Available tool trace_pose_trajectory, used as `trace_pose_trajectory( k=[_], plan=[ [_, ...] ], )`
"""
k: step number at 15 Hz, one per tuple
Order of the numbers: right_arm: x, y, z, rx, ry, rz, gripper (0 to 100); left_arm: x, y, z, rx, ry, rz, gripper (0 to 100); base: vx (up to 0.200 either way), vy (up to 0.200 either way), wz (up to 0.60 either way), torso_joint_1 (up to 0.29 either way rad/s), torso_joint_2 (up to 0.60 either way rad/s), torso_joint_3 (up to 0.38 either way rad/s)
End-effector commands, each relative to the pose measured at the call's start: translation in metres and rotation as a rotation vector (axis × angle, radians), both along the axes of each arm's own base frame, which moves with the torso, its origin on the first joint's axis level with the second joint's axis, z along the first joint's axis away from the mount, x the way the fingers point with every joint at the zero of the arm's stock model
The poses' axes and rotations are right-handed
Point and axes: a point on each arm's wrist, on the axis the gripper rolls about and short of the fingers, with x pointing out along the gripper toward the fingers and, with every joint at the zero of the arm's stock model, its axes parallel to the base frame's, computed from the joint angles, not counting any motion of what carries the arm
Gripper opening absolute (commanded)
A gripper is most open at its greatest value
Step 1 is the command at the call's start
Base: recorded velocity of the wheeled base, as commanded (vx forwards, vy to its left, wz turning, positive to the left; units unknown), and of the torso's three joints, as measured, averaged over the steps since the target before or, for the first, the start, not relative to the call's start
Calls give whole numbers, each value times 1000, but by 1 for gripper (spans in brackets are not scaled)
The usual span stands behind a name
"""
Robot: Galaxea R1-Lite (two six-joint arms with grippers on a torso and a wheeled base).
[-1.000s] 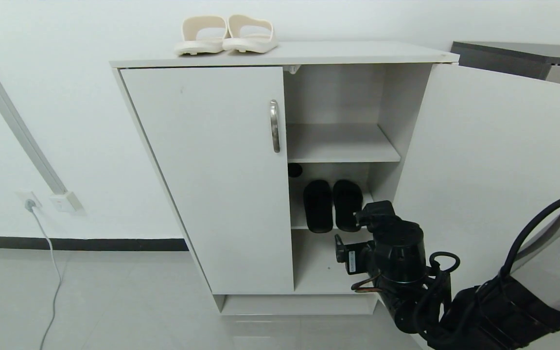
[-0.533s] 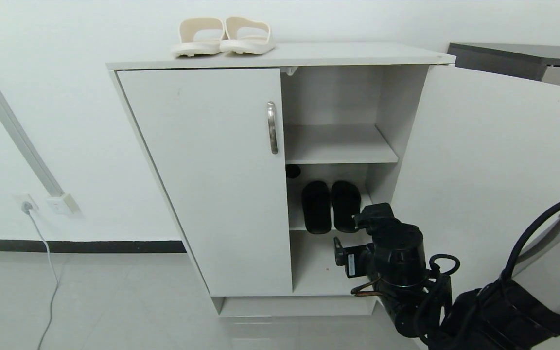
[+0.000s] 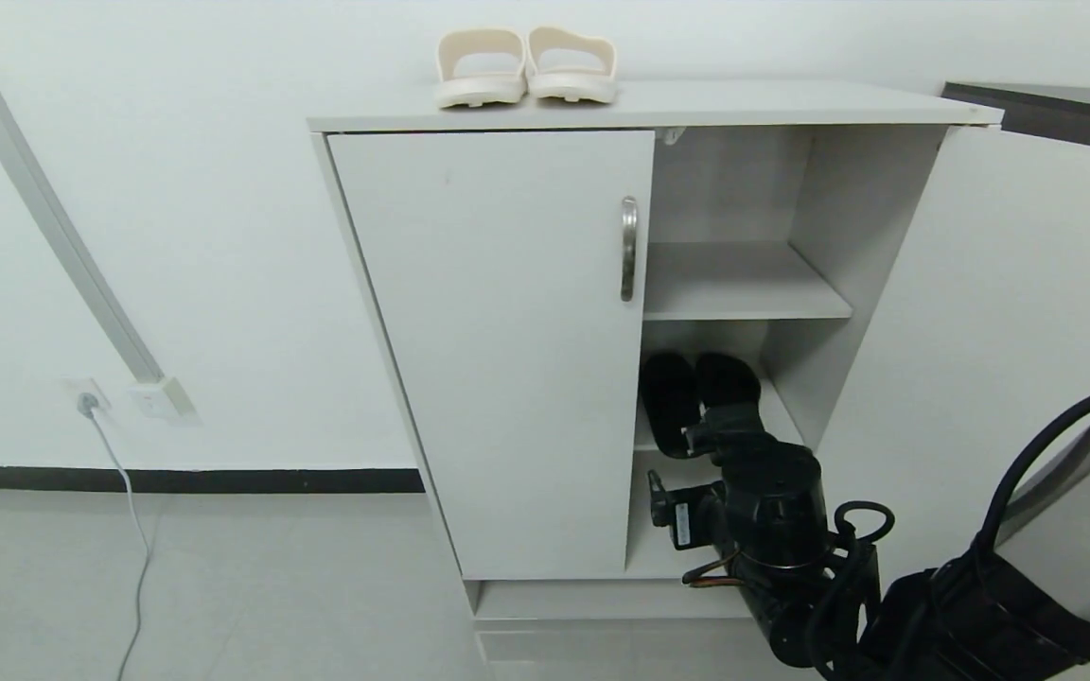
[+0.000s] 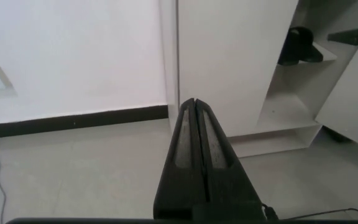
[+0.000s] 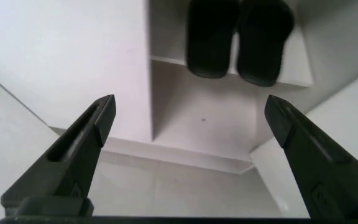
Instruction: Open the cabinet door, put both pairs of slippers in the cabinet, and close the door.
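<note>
1. Your right gripper [image 5: 190,106], jaws wide apart, hangs before the black slippers [image 3: 673,397] on the cabinet's [image 3: 791,102] middle shelf; brushing them could drag them out.
2. Beige slippers [image 3: 481,78] sit atop the cabinet; a shallow pinch may drop one.
3. Left gripper [image 4: 194,106]: pressed together.

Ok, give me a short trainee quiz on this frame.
1. True or false: the beige slippers lie on top of the cabinet.
2. Which shelf holds the black slippers? A upper, B middle, C bottom.
3. Fill in: the right gripper is ___.
Key: 1 true; 2 B; 3 open.
</note>
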Motion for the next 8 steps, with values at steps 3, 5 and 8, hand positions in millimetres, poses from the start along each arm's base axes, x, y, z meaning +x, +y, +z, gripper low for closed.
trace_pose_trajectory(
  k=[3, 5, 8],
  plan=[
    [-1, -2, 4, 23, -38, 2, 100, 0, 0, 0, 0, 0, 0, 0, 0, 200, 0, -1, 1, 4],
    [-3, -5, 3, 5, -33, 11, 100, 0, 0, 0, 0, -1, 0, 0, 0, 200, 0, 0, 5, 2],
    [-3, -5, 3, 1, -33, 11, 100, 0, 0, 0, 0, -1, 1, 0, 0, 200, 0, -1, 7, 4]
  ],
)
